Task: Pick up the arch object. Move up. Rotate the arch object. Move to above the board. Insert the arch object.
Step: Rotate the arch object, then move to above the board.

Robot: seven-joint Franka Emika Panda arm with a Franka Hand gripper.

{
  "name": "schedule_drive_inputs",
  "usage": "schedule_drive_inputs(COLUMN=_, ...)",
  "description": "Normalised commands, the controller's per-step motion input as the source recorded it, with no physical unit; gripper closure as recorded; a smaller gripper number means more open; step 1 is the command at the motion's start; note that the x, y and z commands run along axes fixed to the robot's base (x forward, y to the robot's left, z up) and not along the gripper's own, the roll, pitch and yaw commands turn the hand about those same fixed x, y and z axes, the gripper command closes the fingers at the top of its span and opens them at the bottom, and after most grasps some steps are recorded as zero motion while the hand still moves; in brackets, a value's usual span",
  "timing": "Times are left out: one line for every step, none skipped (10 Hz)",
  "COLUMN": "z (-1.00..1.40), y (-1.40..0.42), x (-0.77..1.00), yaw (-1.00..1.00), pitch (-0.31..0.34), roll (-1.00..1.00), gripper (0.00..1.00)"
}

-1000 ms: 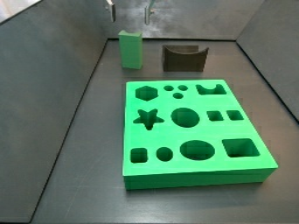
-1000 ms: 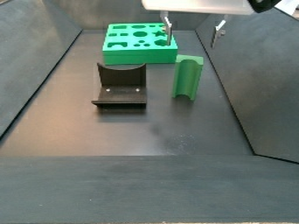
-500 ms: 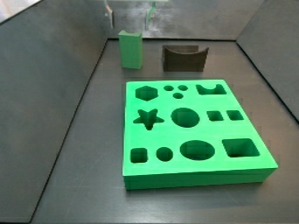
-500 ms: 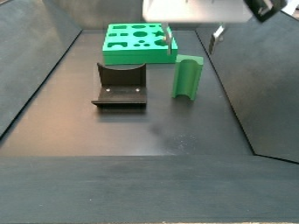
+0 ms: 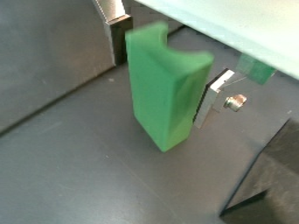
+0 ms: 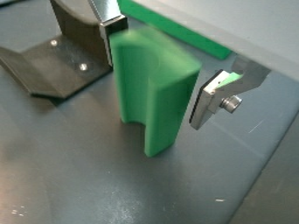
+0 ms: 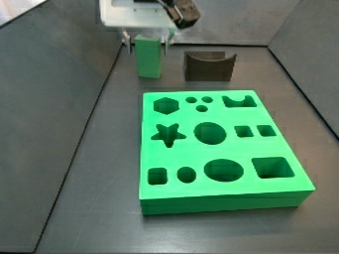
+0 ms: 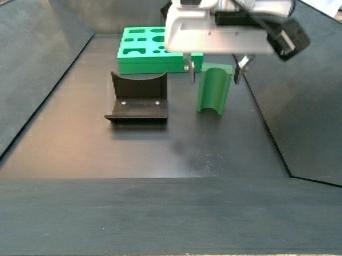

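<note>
One arch [image 5: 167, 92] upright on the floor, gripper [image 5: 173, 67] spread astride it, fingers apart from it; one fixture [image 8: 136, 97] beside; one board [image 7: 219, 149] well apart.

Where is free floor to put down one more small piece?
Free: the dark floor in front of the large bright green board, and beside its long edge. Crowded: the back, where the end effector straddles the small dull-green arch block beside the dark fixture.
</note>
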Motion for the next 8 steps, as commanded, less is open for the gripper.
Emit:
schedule_drive_inputs(z=-0.19, y=0.00, x=0.04, yaw=0.04, pitch=-0.033, roll=0.00, gripper=0.00)
schedule_drive_inputs(z=0.00, y=0.00, x=0.00, yaw=0.04, pitch=-0.019, roll=-0.01, gripper=1.00)
schedule_drive_inputs(z=1.00, y=-0.05, x=-0.21, yaw=-0.08, pitch=0.328, roll=0.03, gripper=1.00)
schedule_drive_inputs(z=1.00, y=-0.05, x=-0.21, yaw=-0.08, pitch=0.316, roll=0.03, gripper=1.00)
schedule_drive_inputs(z=1.00, y=-0.04, x=-0.20, yaw=-0.07, pitch=0.242, roll=0.04, gripper=1.00)
schedule_drive_inputs(z=1.00, y=-0.04, x=-0.19, yaw=-0.06, pitch=0.172, roll=0.05, gripper=1.00)
schedule_drive_inputs(z=1.00, y=-0.04, x=-0.18, yaw=-0.04, pitch=0.101, roll=0.05, gripper=1.00)
schedule_drive_inputs(z=1.00, y=-0.04, x=-0.18, yaw=-0.03, pitch=0.067, roll=0.05, gripper=1.00)
